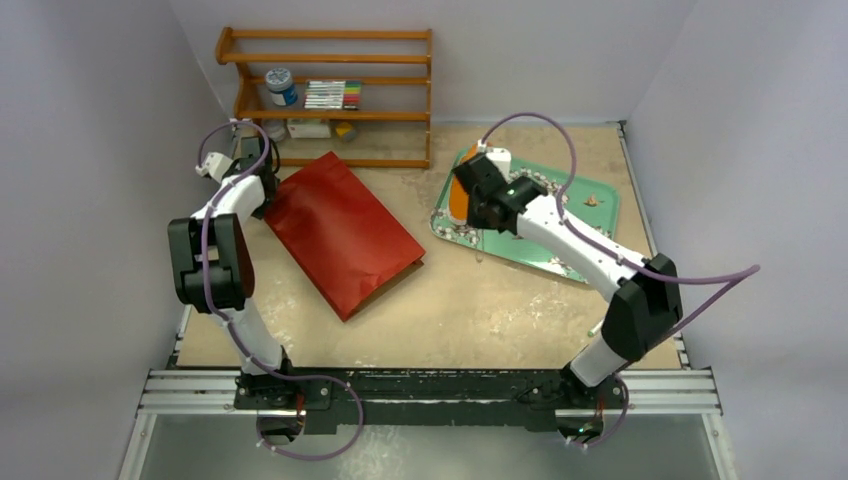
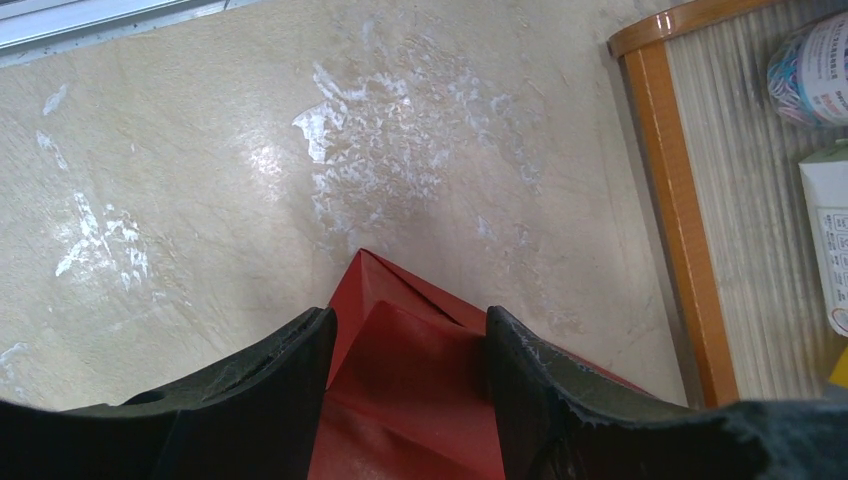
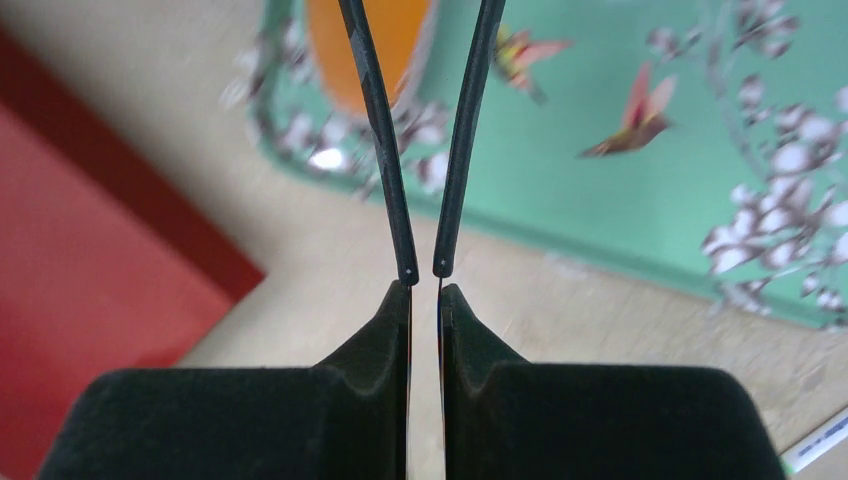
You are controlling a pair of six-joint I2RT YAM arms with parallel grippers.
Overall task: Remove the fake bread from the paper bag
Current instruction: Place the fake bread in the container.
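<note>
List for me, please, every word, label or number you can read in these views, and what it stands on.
No text is legible anywhere.
Printed label on the jar on the wooden shelf: too blurred.
Fine print on the white box: too small.
Print on the marker pack: too small.
On the paper bag and the tray: no lettering visible.

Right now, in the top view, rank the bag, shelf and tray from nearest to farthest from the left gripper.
1. Bag: its corner sits between the left gripper's fingers.
2. Shelf: at the back, just beyond the gripper.
3. Tray: far across on the right.
</note>
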